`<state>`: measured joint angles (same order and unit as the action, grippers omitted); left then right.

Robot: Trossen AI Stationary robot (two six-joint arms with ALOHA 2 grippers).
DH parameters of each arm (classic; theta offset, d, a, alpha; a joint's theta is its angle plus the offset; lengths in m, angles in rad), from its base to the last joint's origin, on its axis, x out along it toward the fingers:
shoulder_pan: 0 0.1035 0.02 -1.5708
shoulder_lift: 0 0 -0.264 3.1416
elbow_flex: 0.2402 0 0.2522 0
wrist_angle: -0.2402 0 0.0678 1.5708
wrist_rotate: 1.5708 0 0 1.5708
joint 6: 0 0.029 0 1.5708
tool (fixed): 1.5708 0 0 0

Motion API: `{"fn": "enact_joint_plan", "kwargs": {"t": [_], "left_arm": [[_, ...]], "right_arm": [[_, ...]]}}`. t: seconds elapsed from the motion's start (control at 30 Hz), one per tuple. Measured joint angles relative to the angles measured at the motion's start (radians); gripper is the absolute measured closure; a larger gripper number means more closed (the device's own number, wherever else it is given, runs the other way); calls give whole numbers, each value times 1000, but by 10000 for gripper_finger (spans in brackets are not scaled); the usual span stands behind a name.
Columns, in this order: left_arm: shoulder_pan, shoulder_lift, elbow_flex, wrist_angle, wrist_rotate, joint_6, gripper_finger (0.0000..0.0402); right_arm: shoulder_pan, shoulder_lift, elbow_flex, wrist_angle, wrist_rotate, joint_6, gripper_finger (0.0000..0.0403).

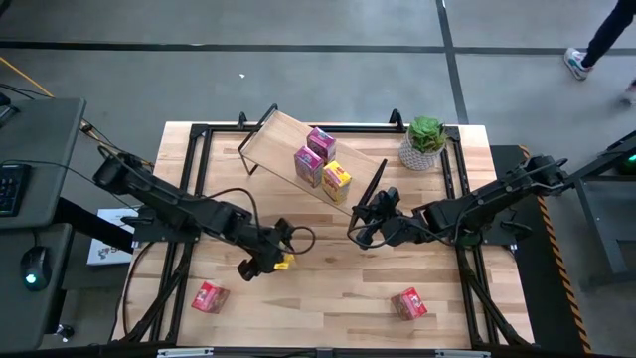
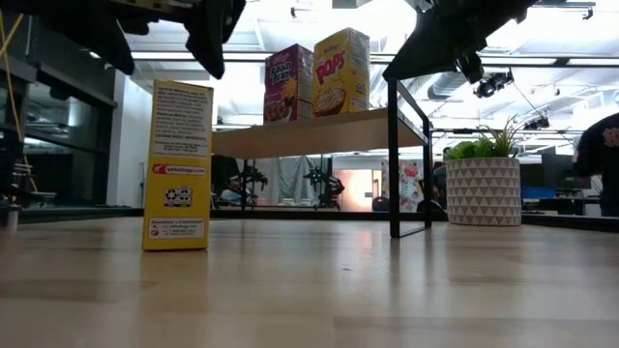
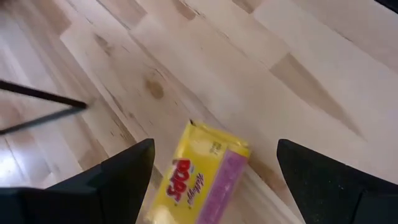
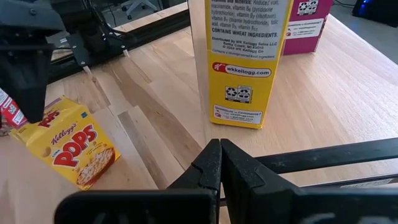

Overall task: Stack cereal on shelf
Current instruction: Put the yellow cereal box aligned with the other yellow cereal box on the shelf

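We see the wooden table (image 1: 328,288) from above, and on its far half the shelf (image 1: 288,139), a light plank set at a slant with black wire end frames. Three cereal boxes stand on the plank: two magenta boxes (image 1: 314,154) and a yellow box on the shelf (image 1: 337,180). A potted plant (image 1: 424,142) sits just off the shelf's right end. Our left arm reaches in from the left, and the left gripper (image 1: 260,261) hangs with its fingers spread wide on either side of the upright yellow box (image 1: 284,262), gripping nothing; in the left wrist view the box (image 3: 202,177) sits between the two dark fingers (image 3: 127,171) with table showing on both sides. The right gripper (image 1: 364,231) hovers by the shelf's near end, fingers pressed together and empty. Two red boxes lie near the front edge, the left red box (image 1: 209,296) and the right red box (image 1: 408,303).
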<state>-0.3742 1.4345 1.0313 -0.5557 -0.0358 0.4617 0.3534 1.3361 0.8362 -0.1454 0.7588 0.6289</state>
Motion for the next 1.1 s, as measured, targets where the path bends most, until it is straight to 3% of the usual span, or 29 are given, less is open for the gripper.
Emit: {"fn": "enact_joint_plan", "kwargs": {"t": [0.37, 0.7, 1.1], "left_arm": [[1, 68, -1, -8, -18, 74, 73], [2, 98, -1, 2, -46, 42, 79], [2, 100, -1, -1, -60, 11, 172]], "right_arm": [[0, 0, 0, 1, -1, 0, 402], [0, 0, 0, 1, -9, 0, 402], [0, 0, 0, 1, -15, 0, 402]]}}
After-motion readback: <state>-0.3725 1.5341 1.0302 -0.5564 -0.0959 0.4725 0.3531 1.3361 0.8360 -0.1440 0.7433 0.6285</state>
